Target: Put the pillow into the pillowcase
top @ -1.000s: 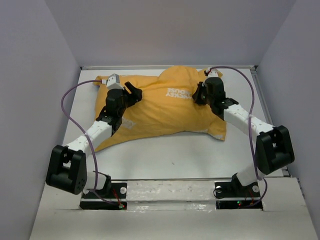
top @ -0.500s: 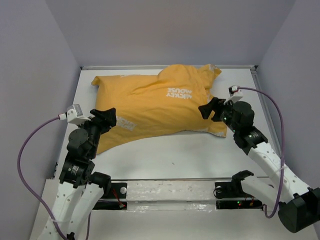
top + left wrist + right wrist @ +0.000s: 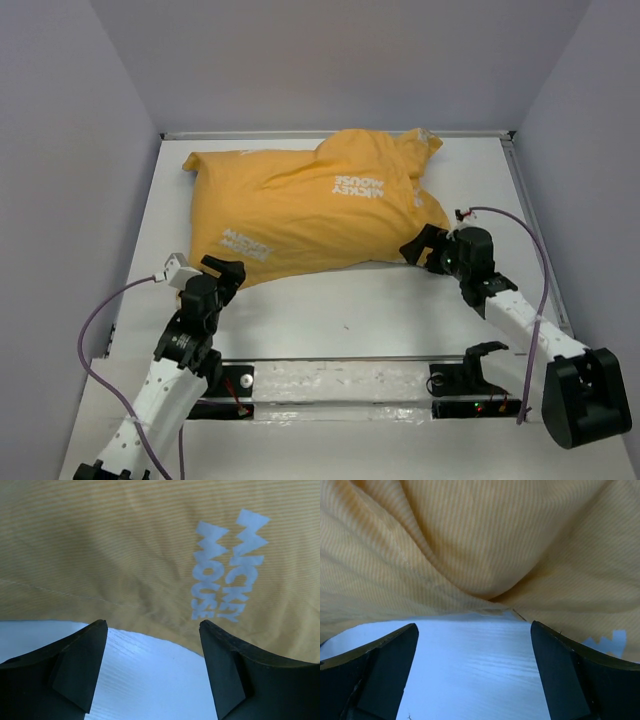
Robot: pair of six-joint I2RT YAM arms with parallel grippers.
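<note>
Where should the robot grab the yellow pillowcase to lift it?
Probably the thin near edge of the pillowcase, by its right corner, coming in low from the front with the open right gripper. The middle looks puffed, too fat for the jaws; the edge lies flat on the table.

Only one bit of writing here as far as I can tell: "MICKEY MOUSE" in pale block capitals on the mustard-yellow pillowcase [image 3: 300,215]. From the top camera the big print [image 3: 358,185] sits upside down on the raised middle of the fabric, MOUSE above MICKEY. Another big print [image 3: 243,243] sits down by the near left edge, hard to read cleanly from up there. The left wrist camera gets a close-up print [image 3: 227,570] that reads loud and clear, turned sideways and running top to bottom, MICKEY on the right, MOUSE on the left. The right wrist camera only catches a pale scrap [image 3: 606,642] at the lower right, cut off and unreadable.
</note>
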